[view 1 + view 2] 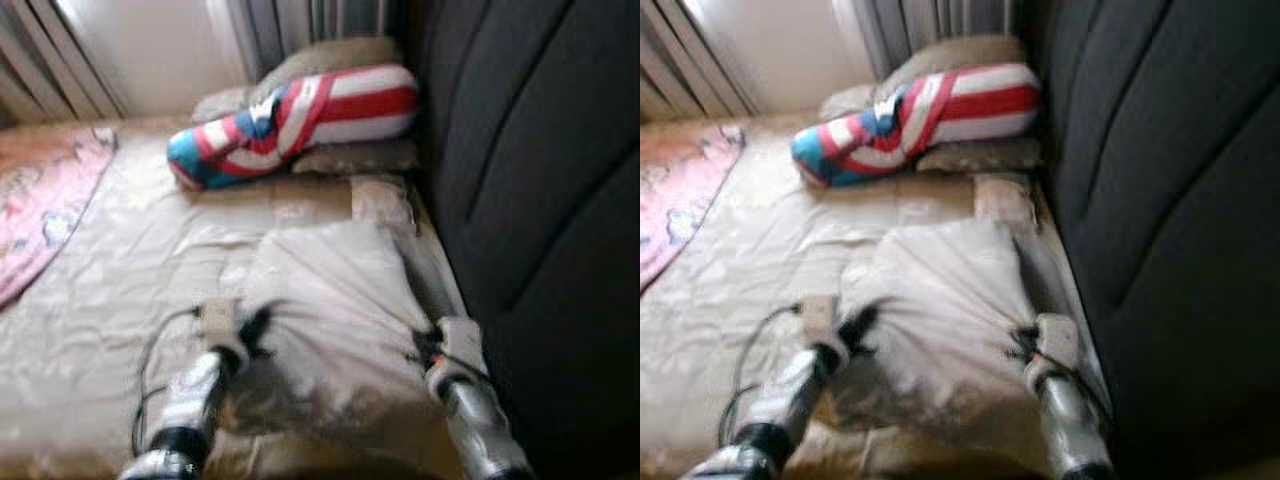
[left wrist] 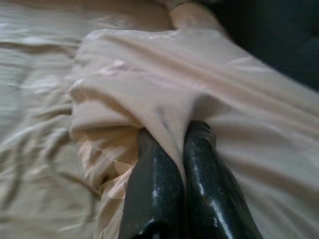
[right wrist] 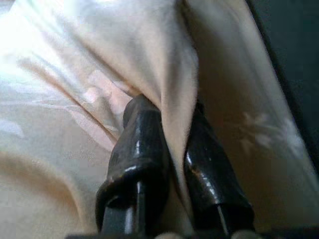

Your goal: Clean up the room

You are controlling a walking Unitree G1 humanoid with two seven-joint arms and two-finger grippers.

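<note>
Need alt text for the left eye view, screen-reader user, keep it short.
Two silver robot arms pinch a cream satin pillow lying on a beige bedsheet, the left gripper at its left edge and the right gripper at its right. Behind it a red, white and blue striped bolster lies against grey pillows; a dark padded headboard runs along the right.
</note>
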